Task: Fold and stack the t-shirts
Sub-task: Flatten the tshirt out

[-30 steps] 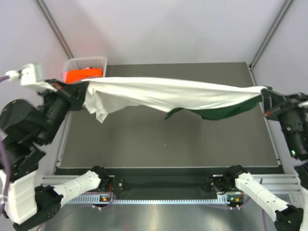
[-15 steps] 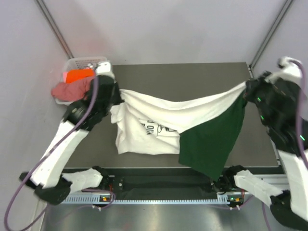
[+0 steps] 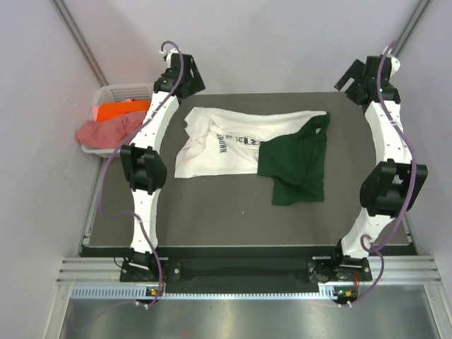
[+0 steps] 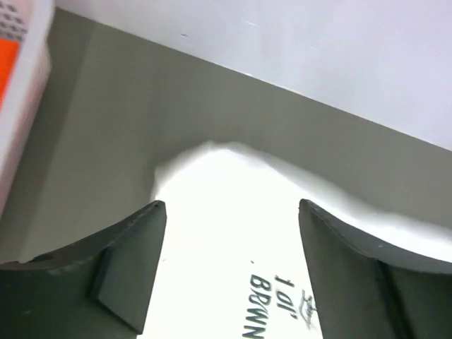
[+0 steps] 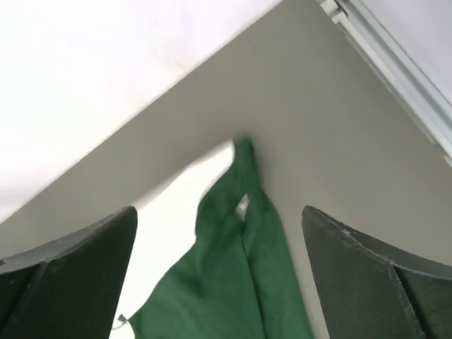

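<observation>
"brown" lettering on white t-shirt (image 4: pixel 226 212)

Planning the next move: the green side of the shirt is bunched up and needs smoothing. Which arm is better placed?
Right. The right gripper, open, hovers by the far corner of the rumpled green part of the t-shirt; the left gripper is over the white side.

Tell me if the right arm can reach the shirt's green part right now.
Probably yes: the right gripper hangs open over the green part of the t-shirt, which lies on the table with nothing between them.
</observation>
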